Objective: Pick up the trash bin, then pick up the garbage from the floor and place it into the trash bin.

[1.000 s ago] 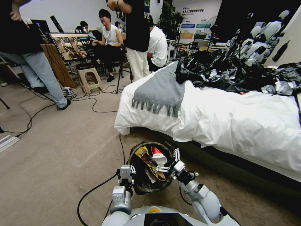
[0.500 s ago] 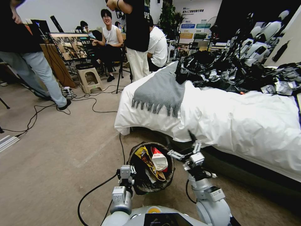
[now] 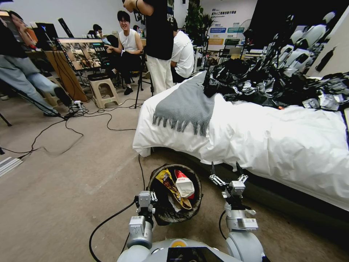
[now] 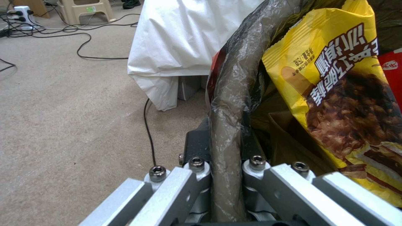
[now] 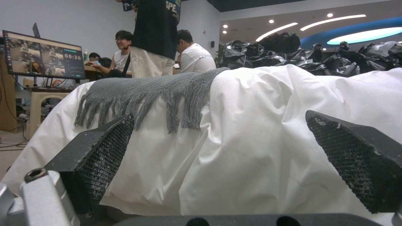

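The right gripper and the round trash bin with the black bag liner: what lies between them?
Nothing: in the head view, bare beige carpet separates the open right gripper from the trash bin.

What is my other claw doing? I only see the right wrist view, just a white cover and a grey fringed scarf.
Observer: Your left claw is shut on the rim of the small round bin with a black bag liner.
Operator: Is anything inside?
Observer: Yes, a yellow foil snack packet and a red-and-white packet.
Operator: Where's my right claw?
Observer: Your right claw is open beside the bin, not touching it, pointing at the white-covered bed.
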Motion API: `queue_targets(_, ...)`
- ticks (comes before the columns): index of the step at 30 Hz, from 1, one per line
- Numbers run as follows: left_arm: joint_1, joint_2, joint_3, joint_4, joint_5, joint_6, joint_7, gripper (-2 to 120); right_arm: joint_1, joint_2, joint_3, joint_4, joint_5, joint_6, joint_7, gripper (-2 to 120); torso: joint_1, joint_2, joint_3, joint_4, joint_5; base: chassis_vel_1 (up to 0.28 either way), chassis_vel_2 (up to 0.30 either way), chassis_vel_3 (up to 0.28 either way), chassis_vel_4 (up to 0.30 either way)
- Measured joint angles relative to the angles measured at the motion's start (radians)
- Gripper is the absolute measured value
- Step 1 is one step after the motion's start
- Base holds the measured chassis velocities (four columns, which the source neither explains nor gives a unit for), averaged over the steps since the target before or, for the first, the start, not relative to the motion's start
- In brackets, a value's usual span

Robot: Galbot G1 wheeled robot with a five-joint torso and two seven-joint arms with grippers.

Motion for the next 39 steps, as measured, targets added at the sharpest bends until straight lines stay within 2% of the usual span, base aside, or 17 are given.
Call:
queue_targets(18, 0.0, 0.004, 0.001, -0.008, 0.0, 0.0, 0.001, 1, 0.011, 0.0, 0.001, -0.001, 0.002, 0.001, -0.005, 100, 0.0, 0.0, 0.0, 0.0, 0.0, 0.027, 0.023, 0.024, 0.026)
queue_targets(39, -0.002, -0.002, -0.001, -0.019, 0.0, 0.001, 0.002, 1, 0.022, 0.003, 0.012, -0.008, 0.003, 0.004, -0.006, 100, 0.0, 0.0, 0.0, -0.0001, 0.0, 0.111, 0.11, 0.11, 0.108)
